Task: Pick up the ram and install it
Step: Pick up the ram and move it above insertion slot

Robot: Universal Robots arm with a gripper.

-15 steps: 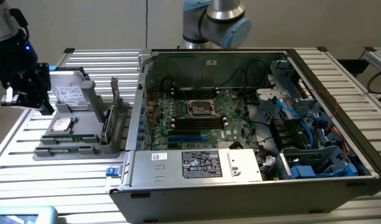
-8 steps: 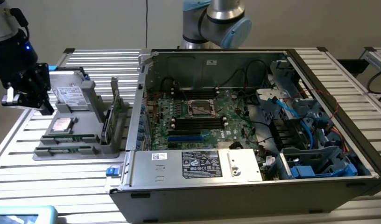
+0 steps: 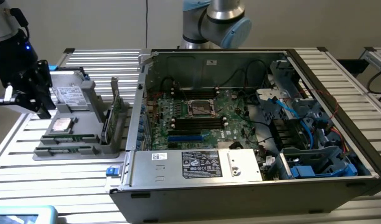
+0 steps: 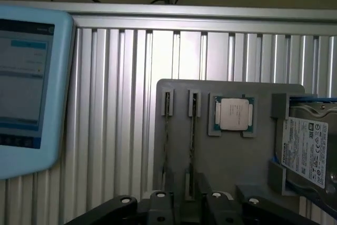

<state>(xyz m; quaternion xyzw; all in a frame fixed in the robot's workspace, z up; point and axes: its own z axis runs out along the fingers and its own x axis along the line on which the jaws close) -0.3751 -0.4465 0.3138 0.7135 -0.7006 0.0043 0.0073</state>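
Pincer (image 4: pixel 185 205) over ram (image 4: pixel 192 140); hard drive (image 4: pixel 308 151) labelled Toshiba.

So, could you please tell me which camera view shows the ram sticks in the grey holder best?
The exterior view: both ram sticks show their long green sides in the grey holder. The wrist view looks at them edge-on, as thin strips in their slots.

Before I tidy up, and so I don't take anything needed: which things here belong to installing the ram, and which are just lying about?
Job: ram sticks in the grey holder; motherboard; open case; hand near the holder.
Lying about: processor chip, hard drive, expansion card, blue-cased screen.
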